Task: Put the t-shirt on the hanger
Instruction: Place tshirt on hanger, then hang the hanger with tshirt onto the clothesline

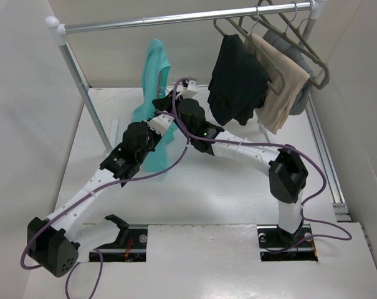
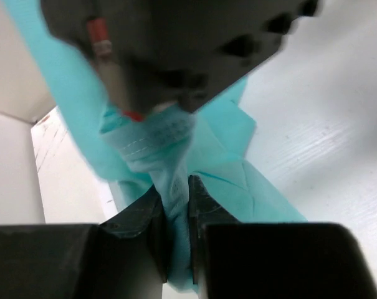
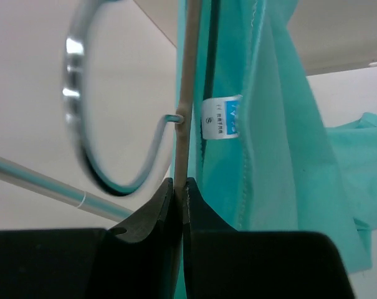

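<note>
The teal t-shirt (image 1: pixel 154 71) hangs upright in the air over the back of the table, its lower part trailing to the table top. My left gripper (image 1: pixel 163 119) is shut on a bunched fold of the t-shirt (image 2: pixel 176 187). My right gripper (image 1: pixel 186 88) is shut on the thin beige bar of a hanger (image 3: pixel 187 112), whose metal hook (image 3: pixel 91 106) curls off to the left. The t-shirt's neck with its small white and blue label (image 3: pixel 221 117) lies right beside that bar. The hanger is mostly hidden by cloth in the top view.
A metal rail (image 1: pixel 176 18) runs across the back on a slanting post (image 1: pixel 85 93). At its right end hang a black garment (image 1: pixel 237 78), a beige garment (image 1: pixel 276 81) and a grey garment, each on its own hanger. White walls close in both sides.
</note>
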